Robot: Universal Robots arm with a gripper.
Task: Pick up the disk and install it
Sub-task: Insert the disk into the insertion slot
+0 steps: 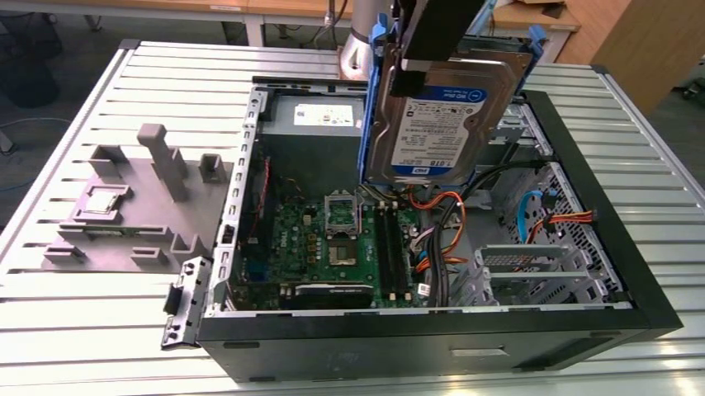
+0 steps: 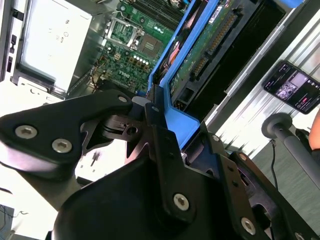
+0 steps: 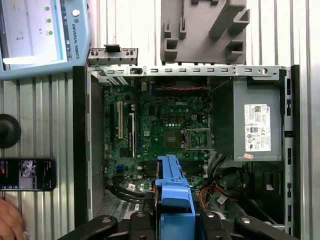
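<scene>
disk top apparently hidden behind gripper, hand cut by edge

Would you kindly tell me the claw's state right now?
Claw: closed on the disk, held above the open computer case.

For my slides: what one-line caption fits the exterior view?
The arm's black gripper holds the flat silver hard drive, framed in blue plastic, nearly upright above the open black computer case.

Robotics lab: slatted metal desk carries an open computer case; beside the case, a teach pendant.
</scene>
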